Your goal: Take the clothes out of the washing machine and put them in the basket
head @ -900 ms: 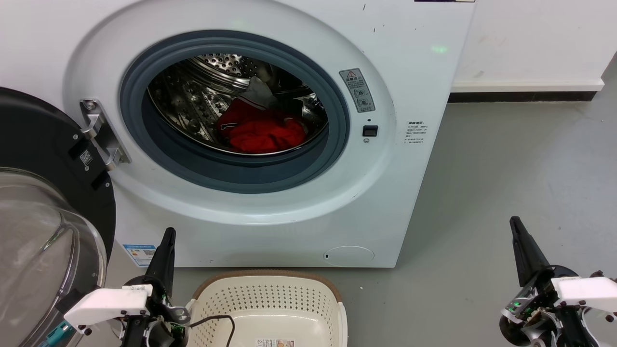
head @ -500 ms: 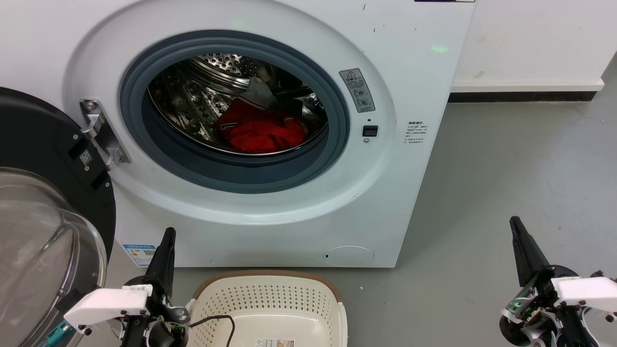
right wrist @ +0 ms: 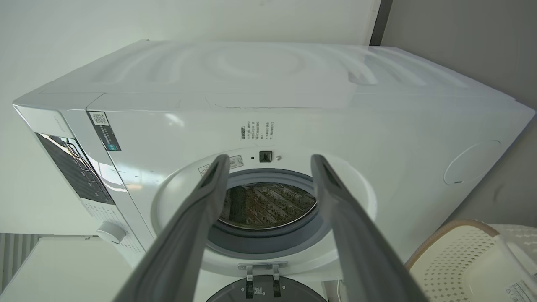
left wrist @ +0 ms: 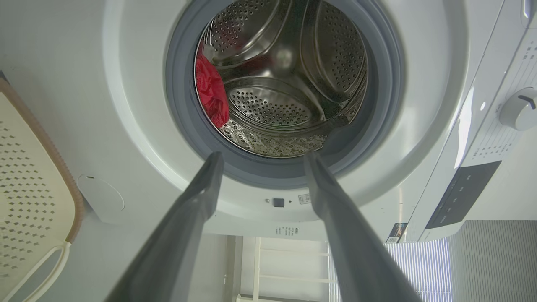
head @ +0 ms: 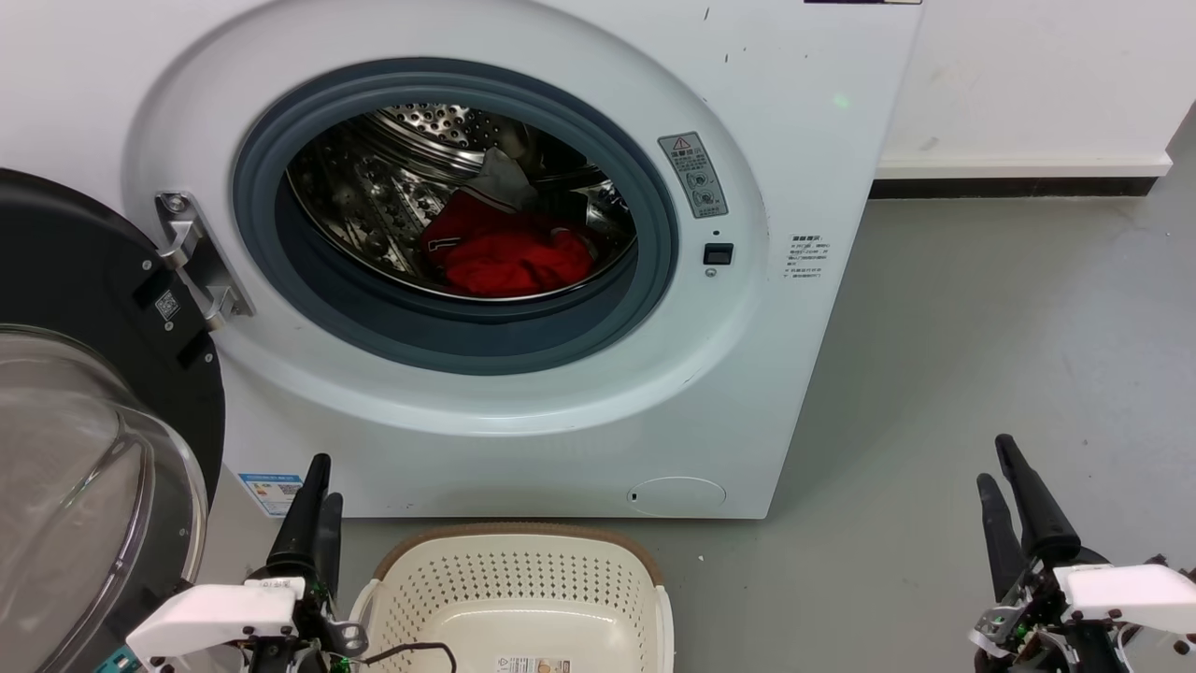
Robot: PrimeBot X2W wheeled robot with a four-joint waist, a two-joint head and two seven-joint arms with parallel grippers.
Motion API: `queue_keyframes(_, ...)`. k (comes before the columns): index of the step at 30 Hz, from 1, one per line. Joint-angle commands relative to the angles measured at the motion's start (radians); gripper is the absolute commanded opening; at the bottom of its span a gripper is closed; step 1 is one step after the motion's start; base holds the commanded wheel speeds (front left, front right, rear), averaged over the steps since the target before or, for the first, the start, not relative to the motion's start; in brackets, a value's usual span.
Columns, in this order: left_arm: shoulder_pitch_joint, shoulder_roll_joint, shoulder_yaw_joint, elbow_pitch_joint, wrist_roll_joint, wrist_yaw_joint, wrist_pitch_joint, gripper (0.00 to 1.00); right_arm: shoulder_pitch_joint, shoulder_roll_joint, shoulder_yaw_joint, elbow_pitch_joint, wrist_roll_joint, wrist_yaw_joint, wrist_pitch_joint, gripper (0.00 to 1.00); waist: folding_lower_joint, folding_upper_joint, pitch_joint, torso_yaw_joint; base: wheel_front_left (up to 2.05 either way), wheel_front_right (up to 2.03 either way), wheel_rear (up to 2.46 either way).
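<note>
Half a second before, each arm had shown me a single dark finger in the head view. By this moment the left claw [head: 325, 479] and the right claw [head: 993, 460] each showed two fingers, and both sat a touch lower in the picture. Each wrist view confirmed it: both claws stood wide, with a clear gap between the fingers and nothing held.

Nothing else had shifted. The clothes [head: 509, 257] lay where they had been, a red heap with a pale piece on top, low in the steel drum [head: 374, 196] of the washing machine [head: 822, 93]. The door [head: 84, 280] hung open on the left. The basket [head: 519, 535] sat on the floor just in front of the machine, between my two arms, with no garment in it.

I judged that the claws had been made ready for a reach. The left one was already looking straight into the porthole, so it seemed the likelier one to go in first.
</note>
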Motion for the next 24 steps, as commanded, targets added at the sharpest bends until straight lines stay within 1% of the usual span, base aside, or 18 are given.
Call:
queue_keyframes(1, -0.014, 0.002, 0.006, -0.026, 0.026, 0.002, -0.009, 1.00, -0.014, -0.001, 0.002, -0.026, -0.024, 0.000, -0.007, 1.00, 0.0000, 0.0000, 0.000, 0.000, 0.00, 0.00, 0.00)
queue_keyframes(12, 0.003, 0.002, -0.018, -0.102, 0.245, 0.054, -0.060, 1.00, 0.005, -0.001, 0.014, -0.103, -0.263, 0.000, -0.059, 1.00, 0.0000, 0.0000, 0.004, 0.001, 0.00, 0.00, 0.00)
queue_keyframes(24, 0.026, 0.002, -0.054, -0.158, 0.490, 0.106, -0.108, 1.00, 0.026, -0.001, 0.057, -0.174, -0.564, 0.000, -0.108, 1.00, 0.0000, 0.0000, 0.007, -0.001, 0.00, 0.00, 0.00)
